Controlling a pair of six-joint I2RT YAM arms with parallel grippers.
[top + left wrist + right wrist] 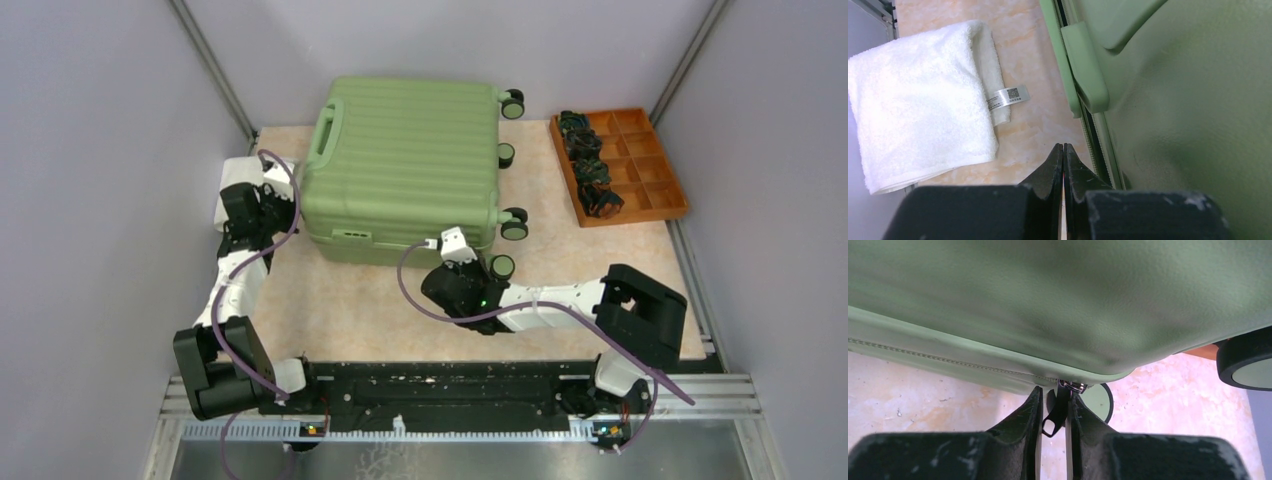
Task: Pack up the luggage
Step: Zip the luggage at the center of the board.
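Two arms were up against the luggage (410, 165), which lay flat and closed on the table (340, 300), wheels on its right side. Left gripper (1063, 148) sat just beside the luggage's left edge, near its green handle (1088, 75), fingers pressed together with nothing between them. A folded white towel (918, 100) lay left of the luggage. Right gripper (1054, 393) was at the luggage's near corner, fingers barely parted around the black zipper pull (1053, 420). Honestly couldn't tell if they were actually squeezing it. An orange tray (625, 165) sat right of the luggage.
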